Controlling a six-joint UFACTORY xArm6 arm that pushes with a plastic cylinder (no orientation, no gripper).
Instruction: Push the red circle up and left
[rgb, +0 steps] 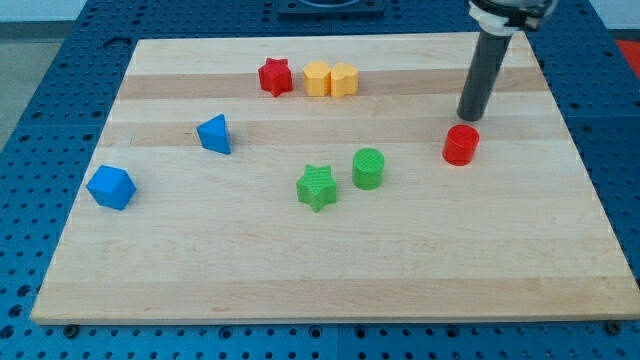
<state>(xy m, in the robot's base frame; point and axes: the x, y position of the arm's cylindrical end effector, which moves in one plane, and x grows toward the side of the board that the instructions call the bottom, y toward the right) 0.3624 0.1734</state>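
The red circle (461, 145) stands on the wooden board at the view's right. My tip (468, 118) is the lower end of a dark rod coming down from the view's top right. It sits just above the red circle in the view, a little to its right, very near it or touching its far edge.
A green circle (368, 168) and a green star (317, 187) lie near the middle. A red star (275, 76), a yellow hexagon (317, 78) and a yellow heart (344, 79) line up at the top. A blue triangle (214, 133) and a blue cube (110, 187) lie at the left.
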